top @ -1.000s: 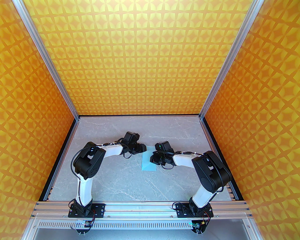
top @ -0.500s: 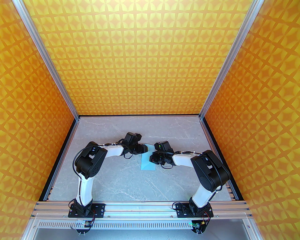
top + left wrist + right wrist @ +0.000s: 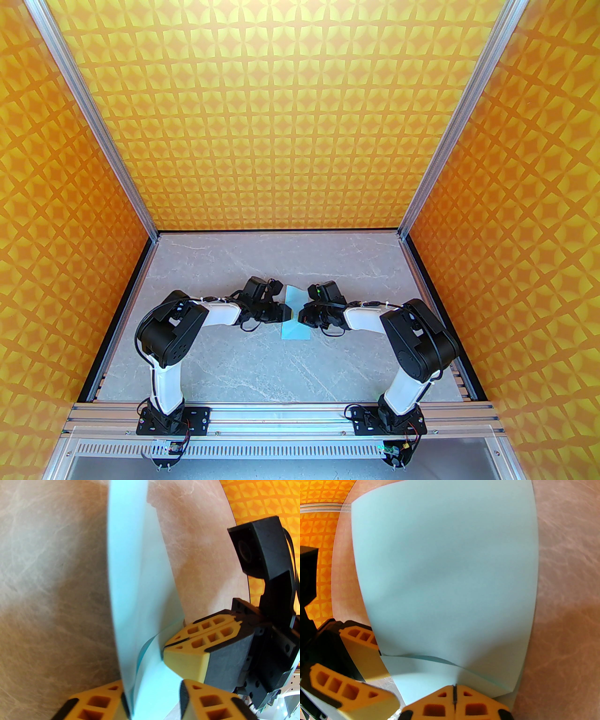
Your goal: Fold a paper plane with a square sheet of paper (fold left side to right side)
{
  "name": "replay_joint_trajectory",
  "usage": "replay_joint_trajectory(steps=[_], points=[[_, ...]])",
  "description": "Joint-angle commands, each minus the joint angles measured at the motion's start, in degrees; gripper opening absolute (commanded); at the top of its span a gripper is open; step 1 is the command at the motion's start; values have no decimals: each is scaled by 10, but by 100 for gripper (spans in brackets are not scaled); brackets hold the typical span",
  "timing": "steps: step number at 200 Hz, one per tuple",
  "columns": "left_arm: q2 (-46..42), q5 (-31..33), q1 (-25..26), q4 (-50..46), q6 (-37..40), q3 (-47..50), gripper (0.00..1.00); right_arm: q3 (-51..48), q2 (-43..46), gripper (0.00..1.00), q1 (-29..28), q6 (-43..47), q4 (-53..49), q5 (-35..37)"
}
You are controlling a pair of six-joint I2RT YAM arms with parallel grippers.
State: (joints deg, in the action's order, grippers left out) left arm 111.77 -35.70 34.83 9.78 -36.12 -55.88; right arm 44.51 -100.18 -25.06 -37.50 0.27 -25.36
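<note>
Right wrist: square sheet of paper (image 3: 445,573) lies against closed right gripper (image 3: 454,688).

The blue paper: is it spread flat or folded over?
Folded over: the paper shows two layers, the upper one bulging, not pressed flat.

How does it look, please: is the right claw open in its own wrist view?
No, the right claw is shut, its yellow tips meeting with no gap at the light-blue paper.

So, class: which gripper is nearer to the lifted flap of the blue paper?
Left. The left gripper straddles the lifted flap, jaws apart. The right gripper, shut, touches the sheet just beside that flap.
</note>
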Motion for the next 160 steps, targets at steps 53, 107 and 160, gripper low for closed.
replay_joint_trajectory(steps=[53,107,160], points=[[-18,-14,11,-11,-21,7,0,1,149,17,-4,7,-106,77],[-175,252,24,-355,86,-70,0,-16,338,50,12,23,-228,194],[-159,635,112,-650,119,-226,0,-50,465,63,30,9,-273,265]])
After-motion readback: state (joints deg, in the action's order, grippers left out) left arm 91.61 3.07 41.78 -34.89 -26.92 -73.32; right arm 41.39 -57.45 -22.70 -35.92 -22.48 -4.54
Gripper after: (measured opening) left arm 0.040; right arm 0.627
